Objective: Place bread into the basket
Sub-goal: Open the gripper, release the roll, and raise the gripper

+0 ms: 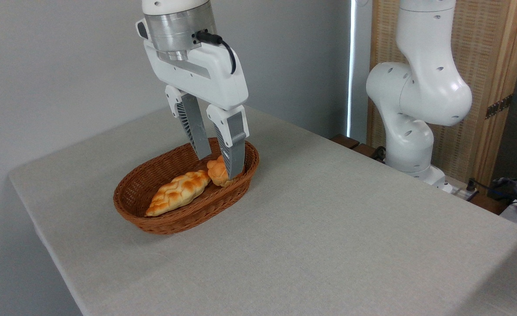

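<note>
The reddish-brown wicker basket sits on the table, left of centre. The small round knotted bun lies inside its right end, touching the tip of a longer braided golden loaf that lies along the basket's middle. My gripper hangs straight down over that right end, its fingers spread wide, well above the bun. The nearer finger hides the bun's right side. The jaws stand apart and do not appear to press the bun.
The basket rests on a table covered in grey cloth, with its edges at the left and back. The arm's white base stands at the back right, with cables beside it. A grey wall is behind.
</note>
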Controlling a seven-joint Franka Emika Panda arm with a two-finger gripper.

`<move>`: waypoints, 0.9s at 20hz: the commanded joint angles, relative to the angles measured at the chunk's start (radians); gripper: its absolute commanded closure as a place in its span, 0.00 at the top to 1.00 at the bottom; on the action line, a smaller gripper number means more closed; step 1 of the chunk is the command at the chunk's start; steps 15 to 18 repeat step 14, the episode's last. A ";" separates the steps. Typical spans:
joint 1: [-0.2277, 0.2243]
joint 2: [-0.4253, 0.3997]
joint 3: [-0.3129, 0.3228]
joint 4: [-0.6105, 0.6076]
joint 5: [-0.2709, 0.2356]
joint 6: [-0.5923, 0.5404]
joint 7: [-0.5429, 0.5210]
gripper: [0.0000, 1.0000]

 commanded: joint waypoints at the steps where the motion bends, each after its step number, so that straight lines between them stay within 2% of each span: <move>1: -0.006 0.003 0.017 0.030 -0.017 -0.016 -0.031 1.00; 3: -0.006 0.006 0.014 0.030 -0.022 -0.010 -0.062 1.00; 18: -0.011 0.004 0.011 0.031 -0.012 -0.007 -0.052 1.00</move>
